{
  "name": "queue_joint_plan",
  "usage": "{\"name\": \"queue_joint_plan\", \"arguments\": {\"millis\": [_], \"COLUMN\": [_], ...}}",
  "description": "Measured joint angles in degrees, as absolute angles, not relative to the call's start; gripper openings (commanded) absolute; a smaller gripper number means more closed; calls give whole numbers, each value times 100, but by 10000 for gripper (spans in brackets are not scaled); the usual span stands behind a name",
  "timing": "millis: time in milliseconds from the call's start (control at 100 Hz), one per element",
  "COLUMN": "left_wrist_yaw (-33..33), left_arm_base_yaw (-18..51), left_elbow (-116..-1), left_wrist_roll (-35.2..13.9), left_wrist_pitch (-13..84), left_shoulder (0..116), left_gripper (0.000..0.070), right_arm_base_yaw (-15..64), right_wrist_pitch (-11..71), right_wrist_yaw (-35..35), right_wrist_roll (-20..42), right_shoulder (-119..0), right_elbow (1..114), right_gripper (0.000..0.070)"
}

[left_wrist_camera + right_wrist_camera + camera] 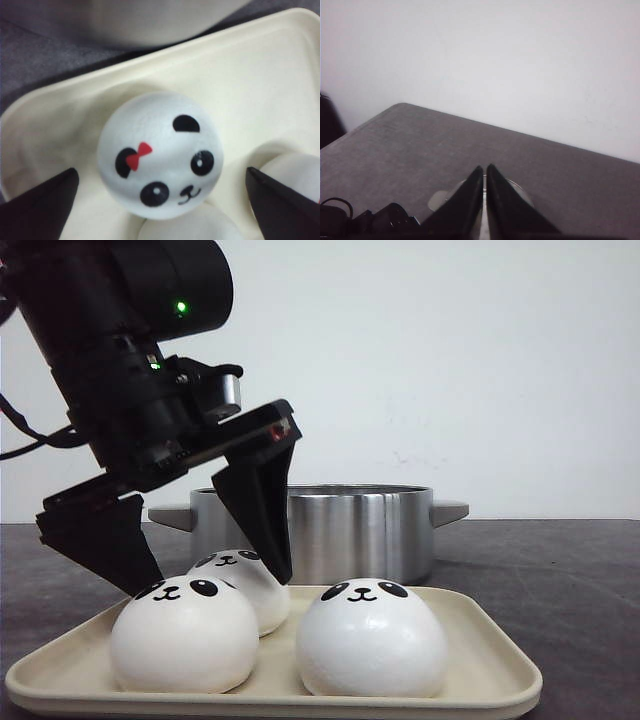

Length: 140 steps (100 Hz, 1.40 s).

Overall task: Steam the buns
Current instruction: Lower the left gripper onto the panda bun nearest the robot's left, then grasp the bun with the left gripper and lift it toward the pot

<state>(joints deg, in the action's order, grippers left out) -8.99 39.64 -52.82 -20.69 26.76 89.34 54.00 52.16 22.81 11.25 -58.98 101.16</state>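
Three white panda-face buns lie on a cream tray (480, 640): front left (185, 640), front right (370, 640) and back left (250, 585). A fourth bun does not show. My left gripper (212, 580) is open, its black fingers low on either side of the back-left bun. In the left wrist view this bun (160, 155), with a red bow on one ear, sits between the spread fingers (45, 205) of the left gripper (161, 172), not touched. My right gripper (485, 171) is shut and empty, high over the table, out of the front view.
A steel pot (350, 530) with two side handles stands just behind the tray; its wall shows in the left wrist view (160, 20), its rim behind the right fingers (520, 189). Two more buns (190, 227) (295, 172) crowd the bow bun. Dark grey table (560, 580).
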Motion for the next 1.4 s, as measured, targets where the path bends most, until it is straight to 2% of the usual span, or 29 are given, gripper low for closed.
{"name": "queue_joint_plan", "arguments": {"millis": [80, 210, 260, 550, 830, 1220, 1400], "left_wrist_yaw": [-867, -685, -617, -572, -576, -576, -331], "left_arm_base_yaw": [3964, 3964, 3964, 3964, 3968, 4281, 4167], "left_elbow": [-5282, -5282, -5282, -5286, -5299, -5522, -6147], "left_wrist_roll": [-2078, -2093, -2097, -2099, -2099, -2099, -2029], "left_wrist_pitch": [2613, 2565, 2585, 2724, 2779, 2685, 2563], "left_shoulder": [8997, 9017, 9017, 9017, 8908, 7118, 7059], "left_gripper": [554, 550, 526, 0, 0, 1, 3], "right_arm_base_yaw": [5400, 5400, 5400, 5400, 5400, 5400, 5400], "right_wrist_pitch": [5242, 5325, 5336, 5347, 5352, 5330, 5325], "right_wrist_yaw": [2279, 2279, 2279, 2279, 2279, 2408, 2408], "right_wrist_roll": [1188, 1251, 1280, 1396, 1406, 1439, 1439], "right_shoulder": [-5898, -5900, -5898, -5900, -5900, -5900, -5900], "right_elbow": [10116, 10116, 10116, 10116, 10116, 10114, 10114], "right_gripper": [3, 3, 3, 3, 3, 3, 3]}}
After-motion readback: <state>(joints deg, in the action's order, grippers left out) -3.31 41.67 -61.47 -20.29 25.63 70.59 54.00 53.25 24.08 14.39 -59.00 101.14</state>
